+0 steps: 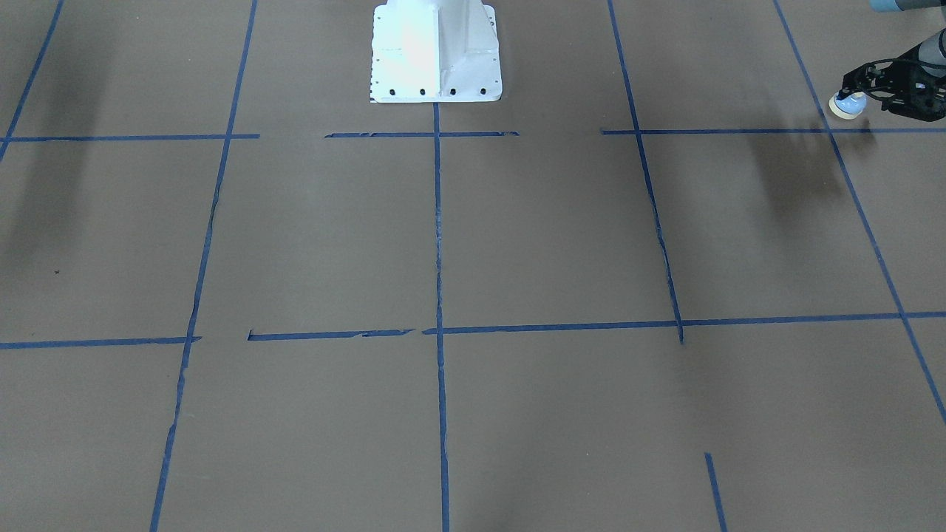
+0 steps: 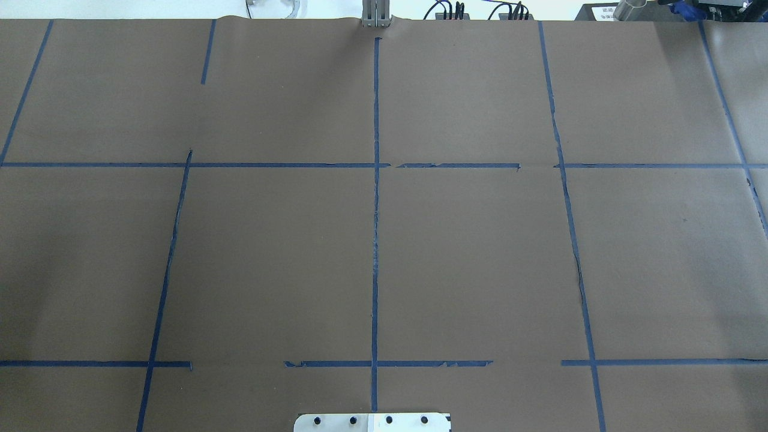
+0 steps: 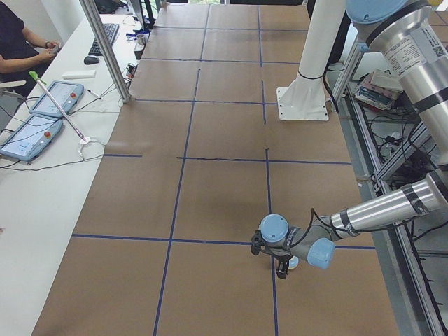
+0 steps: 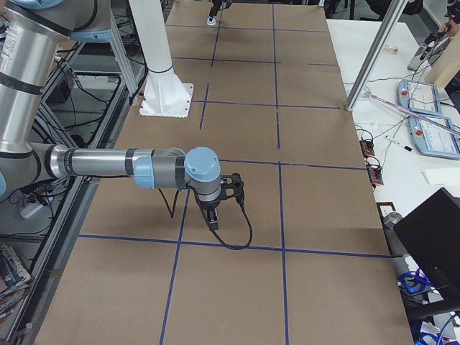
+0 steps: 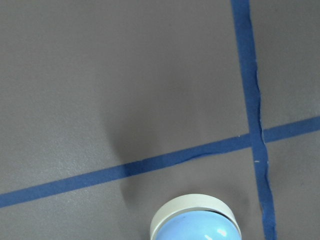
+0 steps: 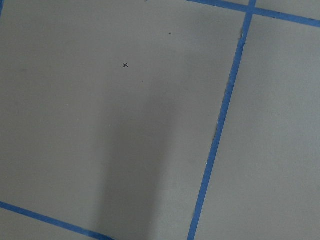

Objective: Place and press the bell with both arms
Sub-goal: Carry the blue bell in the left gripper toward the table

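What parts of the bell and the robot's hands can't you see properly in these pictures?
- The bell: in the front-facing view the left tool hides its button; whether it touches the table is unclear.
- Left wrist view: the bottom edge cuts off the bell's dome.
- Left side view: the bell is mostly hidden behind the tool.
- The right tool: shows only in the right side view, where it is plainly open.
- Overhead view: neither arm shows.

The silver-tubed left arm (image 3: pixel 378 210) reaches low near the bench's left end, its black two-finger gripper (image 1: pixel 857 92) open over the bell; the right arm (image 4: pixel 108 162) stretches level near the right end.
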